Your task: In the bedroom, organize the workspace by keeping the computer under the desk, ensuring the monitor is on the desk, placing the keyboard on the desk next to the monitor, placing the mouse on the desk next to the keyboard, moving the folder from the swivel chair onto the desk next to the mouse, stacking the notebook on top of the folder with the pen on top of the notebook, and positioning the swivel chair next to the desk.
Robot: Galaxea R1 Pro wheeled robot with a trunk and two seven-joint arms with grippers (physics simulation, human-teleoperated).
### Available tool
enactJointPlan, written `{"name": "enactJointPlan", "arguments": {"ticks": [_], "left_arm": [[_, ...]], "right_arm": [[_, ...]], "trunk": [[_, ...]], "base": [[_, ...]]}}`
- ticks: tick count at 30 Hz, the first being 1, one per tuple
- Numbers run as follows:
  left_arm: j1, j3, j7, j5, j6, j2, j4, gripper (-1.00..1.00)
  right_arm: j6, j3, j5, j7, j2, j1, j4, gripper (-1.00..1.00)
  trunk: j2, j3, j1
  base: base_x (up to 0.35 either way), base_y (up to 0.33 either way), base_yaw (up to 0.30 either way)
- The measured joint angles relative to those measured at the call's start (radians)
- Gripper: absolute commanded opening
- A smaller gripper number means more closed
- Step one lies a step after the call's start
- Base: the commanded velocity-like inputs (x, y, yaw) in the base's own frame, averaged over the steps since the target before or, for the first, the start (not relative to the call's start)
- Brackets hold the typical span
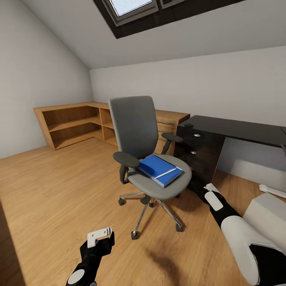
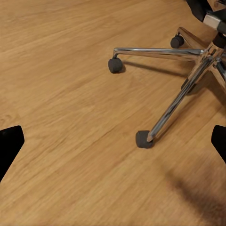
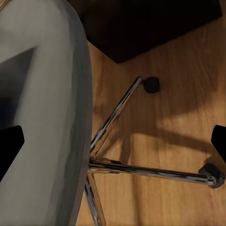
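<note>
Two grippers of yours are low beside the chair point(image 1: 149, 159): the left gripper point(image 1: 99, 237) hangs over bare floor point(image 1: 51, 190) near the chrome base, its jaws spread wide with nothing between them, as your left wrist view shows. The right gripper point(image 1: 210, 194) sits just off the seat's right edge, its fingers also parted and empty, looking under the seat at the wheeled base. The folder point(image 1: 159, 169) lies on the seat near its middle, with the pen point(image 1: 165, 173) across its top. The desk point(image 1: 238, 131) stands behind the chair, a small dark lump, perhaps the mouse point(image 1: 189, 125), at its left corner. The computer point(image 1: 268, 216) is on the floor at your right
</note>
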Motion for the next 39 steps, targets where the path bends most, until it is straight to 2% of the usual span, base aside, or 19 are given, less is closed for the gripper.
{"name": "enactJointPlan", "arguments": {"ticks": [14, 20, 23, 39], "left_arm": [[0.000, 0.000, 0.000, 0.000, 0.000, 0.000, 0.000, 1.00], [0.000, 0.000, 0.000, -0.001, -0.001, 0.000, 0.000, 1.00], [0.000, 0.000, 0.000, -0.001, -0.001, 0.000, 0.000, 1.00], [0.000, 0.000, 0.000, -0.001, -0.001, -0.001, 0.000, 1.00]], "right_arm": [[0.000, 0.001, -0.002, 0.000, 0.003, 0.000, 0.003, 1.00], [0.000, 0.002, 0.000, 0.001, 0.029, 0.000, 0.005, 1.00], [0.000, 0.002, 0.001, 0.001, 0.034, 0.000, 0.005, 1.00], [0.000, 0.002, 0.002, 0.001, 0.037, 0.000, 0.005, 1.00]], "trunk": [[0.000, 0.000, 0.000], [0.000, 0.000, 0.000], [0.000, 0.000, 0.000], [0.000, -0.003, 0.000]], "base": [[0.000, 0.000, 0.000], [0.000, 0.000, 0.000], [0.000, 0.000, 0.024], [0.000, 0.000, 0.128]]}}
